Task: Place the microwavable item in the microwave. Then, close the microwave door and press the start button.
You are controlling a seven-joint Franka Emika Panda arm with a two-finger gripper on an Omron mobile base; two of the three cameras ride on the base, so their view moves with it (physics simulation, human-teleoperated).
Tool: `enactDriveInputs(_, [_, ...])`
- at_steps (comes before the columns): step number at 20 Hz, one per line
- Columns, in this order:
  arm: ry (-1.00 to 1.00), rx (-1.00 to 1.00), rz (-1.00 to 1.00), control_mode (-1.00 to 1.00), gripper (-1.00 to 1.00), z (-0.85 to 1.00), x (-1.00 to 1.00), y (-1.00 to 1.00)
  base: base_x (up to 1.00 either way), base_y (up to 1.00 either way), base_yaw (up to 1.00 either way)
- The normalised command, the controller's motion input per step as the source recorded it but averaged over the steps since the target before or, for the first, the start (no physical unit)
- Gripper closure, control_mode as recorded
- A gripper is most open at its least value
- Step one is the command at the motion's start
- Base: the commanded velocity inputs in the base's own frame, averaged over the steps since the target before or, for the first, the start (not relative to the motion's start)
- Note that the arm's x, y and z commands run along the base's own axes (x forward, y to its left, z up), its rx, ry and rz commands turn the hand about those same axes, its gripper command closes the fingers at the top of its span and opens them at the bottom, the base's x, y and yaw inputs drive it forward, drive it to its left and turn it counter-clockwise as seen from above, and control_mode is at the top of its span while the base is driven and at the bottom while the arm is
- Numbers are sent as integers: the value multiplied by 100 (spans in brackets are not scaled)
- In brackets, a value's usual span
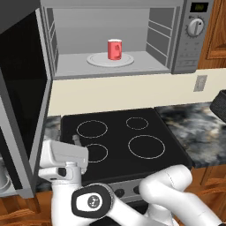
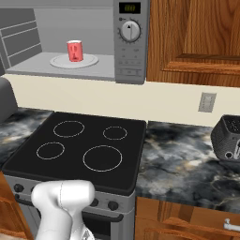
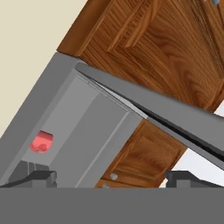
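Your gripper [image 3: 109, 177] stands wide open and empty, while the red-pink cup [image 1: 114, 49] sits upright on the white plate [image 1: 96, 60] inside the microwave [image 1: 185, 53], its door [image 1: 22, 101] swung open.

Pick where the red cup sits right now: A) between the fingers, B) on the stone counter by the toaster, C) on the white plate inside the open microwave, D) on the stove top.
C: the red cup stands upright on the white plate inside the microwave, whose door hangs open.
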Motion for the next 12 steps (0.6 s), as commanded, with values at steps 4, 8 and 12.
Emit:
enactDriveInputs(4, [0,0,0,-100,-100,-59,-1,15,0,0,0])
enactDriveInputs(8, [0,0,-1,-100,-100,-3,0,61,0,0,0])
enactDriveInputs(12, [-2,0,-5,-100,-100,44,0,79,0,0,0])
